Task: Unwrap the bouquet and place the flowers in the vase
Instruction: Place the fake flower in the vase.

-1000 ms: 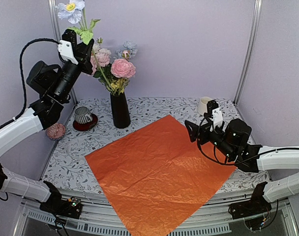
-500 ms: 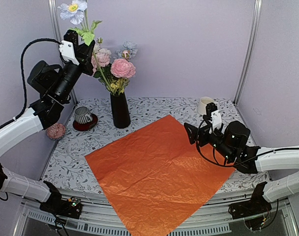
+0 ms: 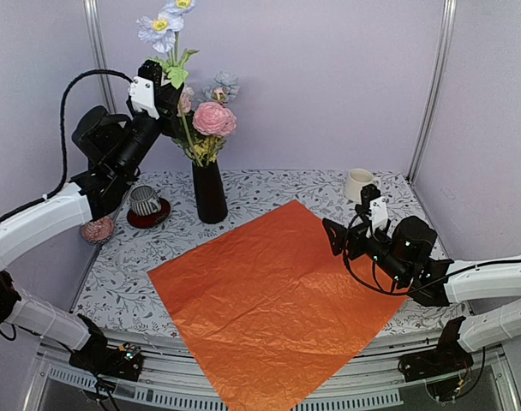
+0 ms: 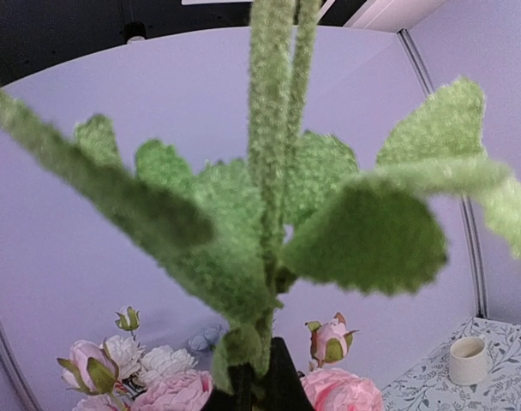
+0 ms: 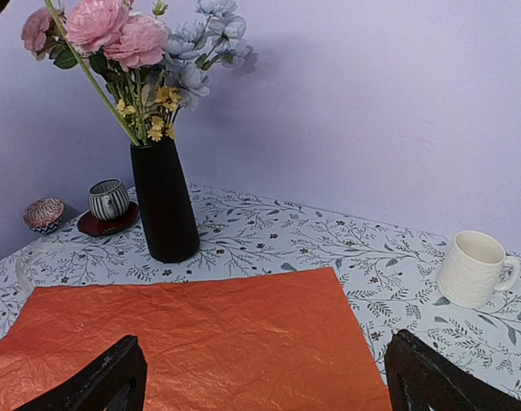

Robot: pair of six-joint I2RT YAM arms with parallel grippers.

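The tall black vase [image 3: 210,193] [image 5: 164,201] stands at the back left with pink, blue and yellow flowers [image 3: 213,118] [image 5: 115,26] in it. High above it, my left gripper [image 3: 164,83] [image 4: 259,381] is shut on the green stem [image 4: 273,171] of a pale blue flower [image 3: 160,26]. The stem's lower end slants into the bunch; I cannot tell whether it is inside the vase. The bouquet's orange sheet [image 3: 269,300] [image 5: 209,342] shows, spread flat. My right gripper [image 3: 350,231] [image 5: 265,385] hangs open over the sheet's right part, holding nothing.
A white mug [image 3: 357,182] [image 5: 472,270] stands at the back right. A striped cup on a red saucer [image 3: 146,204] [image 5: 109,201] and a small patterned bowl [image 3: 97,229] [image 5: 44,214] sit left of the vase. Lilac walls enclose the floral tabletop [image 3: 269,184].
My left gripper has carried the pale blue flower down and to the right, closer to above the vase. The right gripper has shifted only slightly.
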